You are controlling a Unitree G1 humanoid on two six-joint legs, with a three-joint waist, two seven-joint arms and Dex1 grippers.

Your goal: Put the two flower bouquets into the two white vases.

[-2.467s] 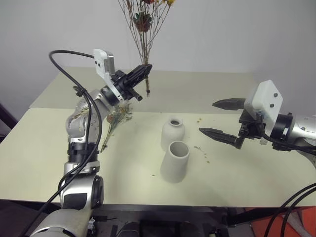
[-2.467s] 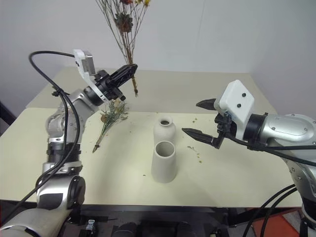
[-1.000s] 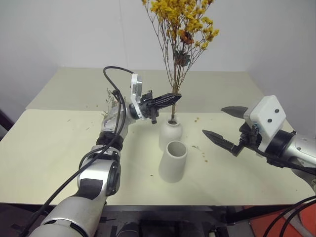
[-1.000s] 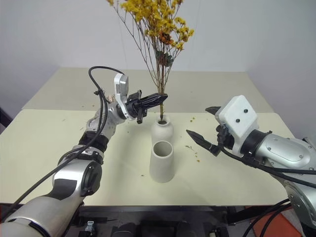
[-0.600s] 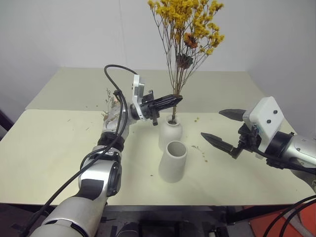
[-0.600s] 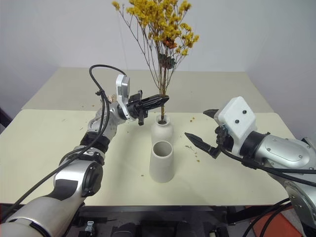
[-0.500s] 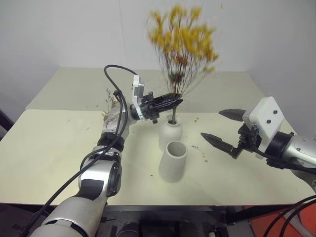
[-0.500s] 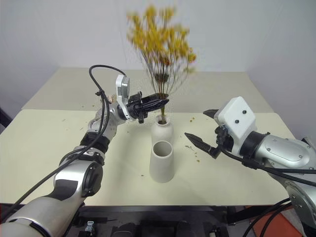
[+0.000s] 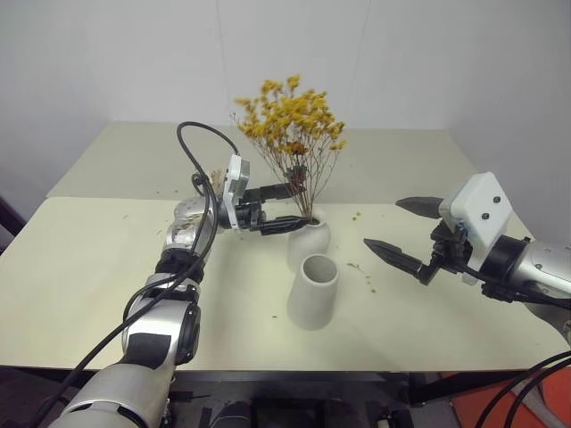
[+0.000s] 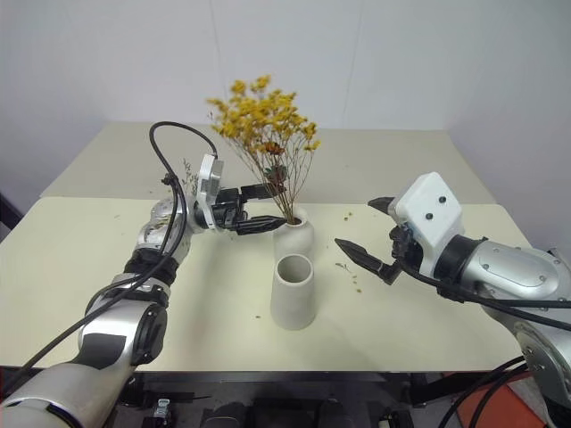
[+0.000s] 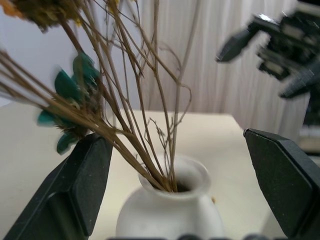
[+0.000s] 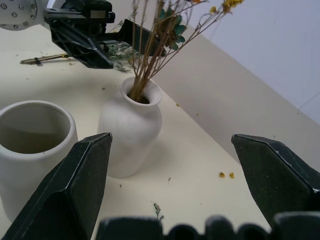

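Observation:
The yellow-orange bouquet [image 9: 290,120] stands with its stems [image 11: 140,135] in the short rounded white vase [image 9: 308,242]. My left gripper [image 9: 287,207] is open, one finger on each side of the stems just above the vase's neck, touching nothing. The taller wide-mouthed vase [image 9: 314,290] stands empty in front of the short one. The grey-green bouquet [image 12: 117,50] lies on the table behind my left arm, mostly hidden. My right gripper [image 9: 382,223] hangs open to the right of both vases, holding nothing.
Dried petal crumbs [image 9: 366,272] lie on the cream table [image 9: 80,267] between the vases and my right gripper. A black cable [image 9: 192,143] loops above my left wrist. A white wall [image 9: 107,53] closes off the back.
My left gripper has opened and let go of the yellow bouquet's stems. The bouquet has gone down into the short vase. The left hand has moved to the right and down.

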